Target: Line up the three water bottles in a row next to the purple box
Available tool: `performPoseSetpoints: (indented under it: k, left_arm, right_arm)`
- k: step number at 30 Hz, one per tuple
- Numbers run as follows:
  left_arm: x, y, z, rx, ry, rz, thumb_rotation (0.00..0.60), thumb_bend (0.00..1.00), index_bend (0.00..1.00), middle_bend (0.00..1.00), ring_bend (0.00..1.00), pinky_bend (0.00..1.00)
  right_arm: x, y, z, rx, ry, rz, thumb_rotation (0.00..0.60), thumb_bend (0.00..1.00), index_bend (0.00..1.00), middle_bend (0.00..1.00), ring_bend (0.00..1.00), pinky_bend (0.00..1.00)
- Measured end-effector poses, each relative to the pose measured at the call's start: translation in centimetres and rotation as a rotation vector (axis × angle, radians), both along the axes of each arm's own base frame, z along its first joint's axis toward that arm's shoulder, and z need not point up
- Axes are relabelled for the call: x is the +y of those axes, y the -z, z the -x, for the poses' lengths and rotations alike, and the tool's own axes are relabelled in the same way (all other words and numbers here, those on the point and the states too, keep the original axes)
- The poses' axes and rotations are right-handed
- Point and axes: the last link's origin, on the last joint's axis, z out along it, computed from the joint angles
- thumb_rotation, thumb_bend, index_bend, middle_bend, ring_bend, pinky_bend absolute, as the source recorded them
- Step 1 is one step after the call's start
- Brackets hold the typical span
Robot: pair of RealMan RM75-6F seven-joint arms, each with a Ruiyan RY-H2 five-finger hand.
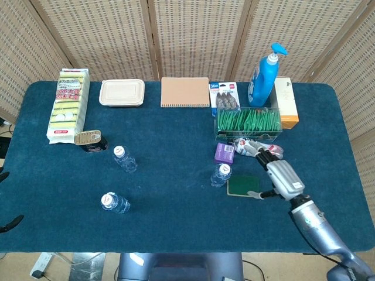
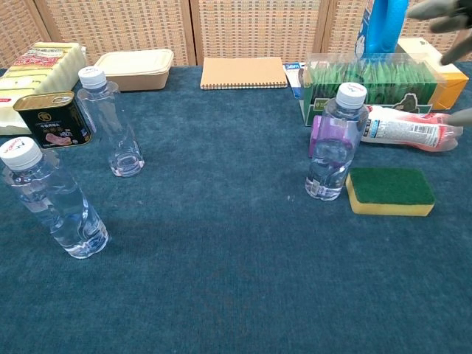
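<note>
Three clear water bottles with white caps stand upright. One bottle (image 1: 221, 174) (image 2: 333, 144) is just in front of the small purple box (image 1: 224, 152) (image 2: 316, 136), beside a green sponge. The other two bottles (image 1: 125, 158) (image 1: 115, 202) stand apart at the left, also seen in the chest view (image 2: 110, 125) (image 2: 51, 199). My right hand (image 1: 279, 175) hovers right of the sponge with fingers spread, holding nothing; only its fingertips (image 2: 442, 10) show at the chest view's top right. Of my left hand, only dark fingertips (image 1: 9, 222) show at the table's left edge.
A green-and-yellow sponge (image 1: 242, 185) (image 2: 389, 190) lies right of the near bottle. Behind it are a red-and-white tube (image 1: 258, 146), a green-filled clear box (image 1: 248, 121), a blue pump bottle (image 1: 262, 79) and an orange box. A meat can (image 1: 89, 139), sponge pack, lidded container and notebook (image 1: 185, 92) are further back.
</note>
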Motion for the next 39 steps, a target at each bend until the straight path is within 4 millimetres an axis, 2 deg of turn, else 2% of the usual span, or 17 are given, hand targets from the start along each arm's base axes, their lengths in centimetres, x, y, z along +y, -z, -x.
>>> performPoseSetpoints:
  k: [7,12,15,23,30,36,39]
  left_arm:
    - [1.2,1.3,0.8,-0.028,0.050,0.102,0.600,0.14,0.00,0.00,0.00,0.10]
    - [2.1,3.8,0.8,-0.073,0.150,0.210,0.600,0.10,0.00,0.00,0.00,0.10]
    - [2.7,5.9,0.8,-0.110,0.206,0.263,0.600,0.06,0.00,0.00,0.00,0.10]
    - [4.5,11.6,0.1,-0.222,0.263,0.341,0.600,0.05,0.00,0.00,0.00,0.10]
    - [6.2,15.1,-1.2,-0.313,0.266,0.338,0.600,0.05,0.00,0.00,0.00,0.10]
    - [7.9,19.5,-2.9,-0.378,0.248,0.387,0.600,0.08,0.00,0.00,0.00,0.10]
    - [8.6,21.0,-3.5,-0.393,0.240,0.404,0.600,0.12,0.00,0.00,0.00,0.13]
  right_arm:
    - [5.6,-2.5,3.5,-0.004,0.040,0.066,0.600,0.00,0.01,0.00,0.00,0.18]
    - [10.1,-3.6,6.4,-0.003,0.088,0.080,0.600,0.00,0.01,0.00,0.00,0.18]
    - [11.7,-3.9,7.5,-0.008,0.103,0.081,0.600,0.00,0.01,0.00,0.00,0.18]
    - [12.9,-4.7,8.6,-0.043,0.112,0.099,0.600,0.00,0.01,0.00,0.00,0.18]
    - [13.0,-5.6,8.7,-0.076,0.103,0.118,0.600,0.00,0.01,0.00,0.00,0.18]
    - [13.1,-6.1,8.9,-0.101,0.102,0.123,0.600,0.00,0.01,0.00,0.00,0.18]
    - [13.1,-6.3,8.9,-0.109,0.099,0.128,0.600,0.00,0.01,0.00,0.00,0.18]
